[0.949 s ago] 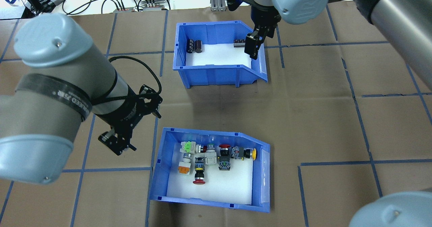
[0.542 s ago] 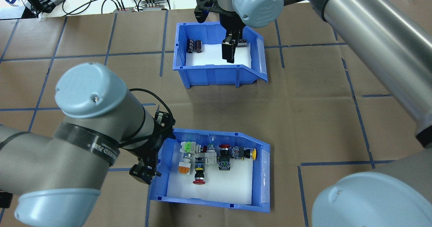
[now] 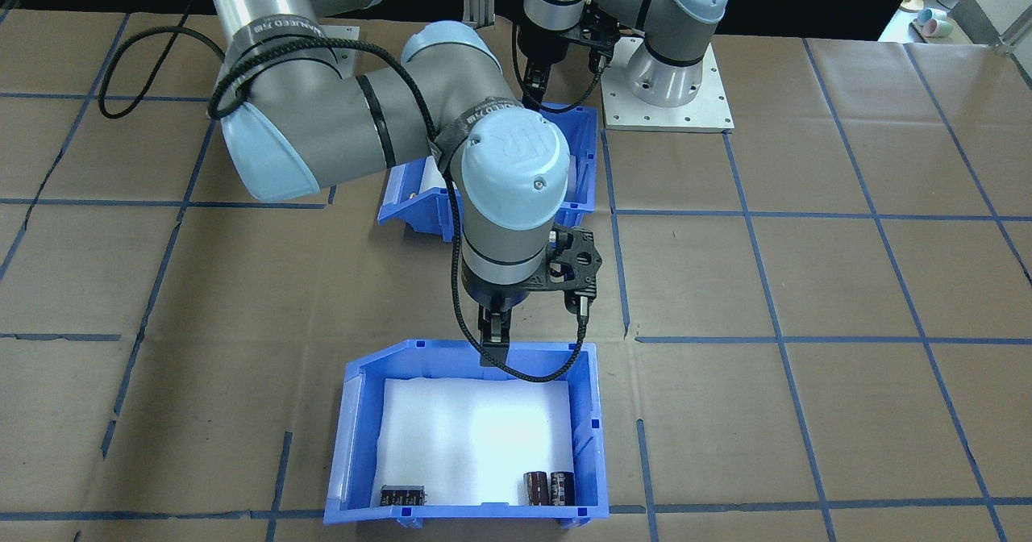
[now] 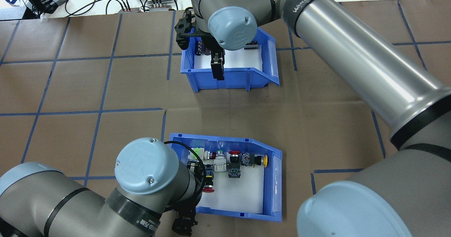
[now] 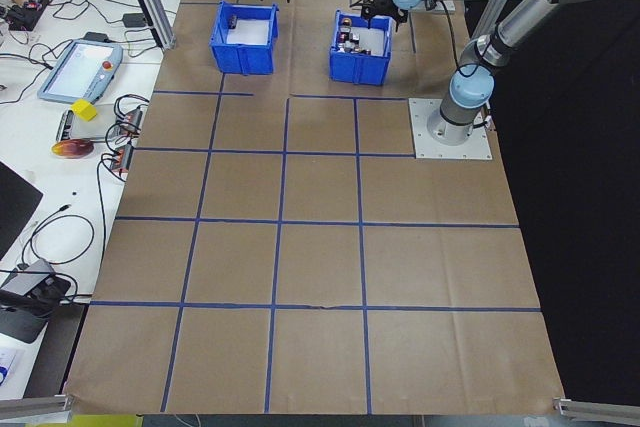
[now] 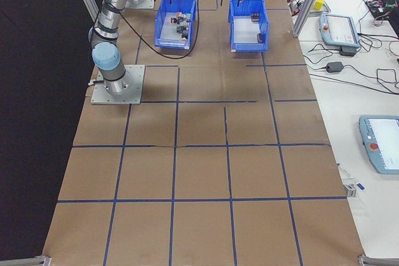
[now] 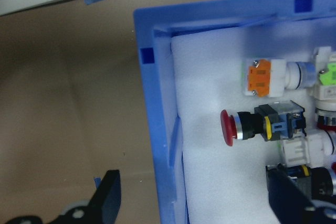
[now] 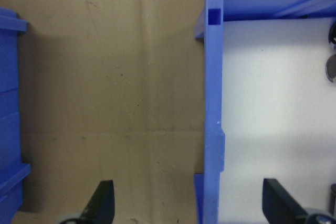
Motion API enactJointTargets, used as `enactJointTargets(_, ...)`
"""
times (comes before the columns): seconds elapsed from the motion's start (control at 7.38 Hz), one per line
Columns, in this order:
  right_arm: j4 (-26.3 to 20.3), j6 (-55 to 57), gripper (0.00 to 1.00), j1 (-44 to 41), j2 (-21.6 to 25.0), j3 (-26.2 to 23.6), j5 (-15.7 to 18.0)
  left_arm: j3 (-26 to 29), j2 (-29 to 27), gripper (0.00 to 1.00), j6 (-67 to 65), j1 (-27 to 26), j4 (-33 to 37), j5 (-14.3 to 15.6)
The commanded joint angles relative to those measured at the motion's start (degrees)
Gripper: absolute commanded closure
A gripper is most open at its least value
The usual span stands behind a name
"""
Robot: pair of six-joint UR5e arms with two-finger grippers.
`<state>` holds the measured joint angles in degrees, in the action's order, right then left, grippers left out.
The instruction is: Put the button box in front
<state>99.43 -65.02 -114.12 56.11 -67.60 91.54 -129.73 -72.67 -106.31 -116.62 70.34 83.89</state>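
Both arms are lining up grasps. The left gripper (image 7: 194, 203), spread, straddles the wall of the button box (image 4: 273, 180), low in the overhead frame; the right gripper (image 8: 186, 203), spread, straddles the other bin (image 4: 229, 80). Next, I'd guess: descend, pinch.

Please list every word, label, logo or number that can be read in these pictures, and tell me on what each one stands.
"WANEED": on the black band around the right arm, overhead view.
"UR" logo: on the blue joint cap of the right arm.
Band on the left arm: upside down, too blurred to read.
Button box and second bin: no readable text.
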Motion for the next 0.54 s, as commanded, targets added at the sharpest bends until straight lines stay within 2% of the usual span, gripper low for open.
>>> enactJointTargets(0.0,4.20,-0.55,0.00,-0.58,-4.33,-0.60,0.22,-2.88,0.60,0.01,-2.48,-1.23,-3.08,-0.30)
enactJointTargets(0.27,4.29,-0.29,0.01,-0.49,-5.74,-0.78,0.39,-5.09,0.08,0.01,-3.37,-2.64,-6.42,-0.31)
enactJointTargets(0.41,4.29,-0.37,0.12,-0.40,-5.84,-0.78,0.31,-5.53,-0.71,0.01,-3.29,-2.64,-7.57,-0.31)
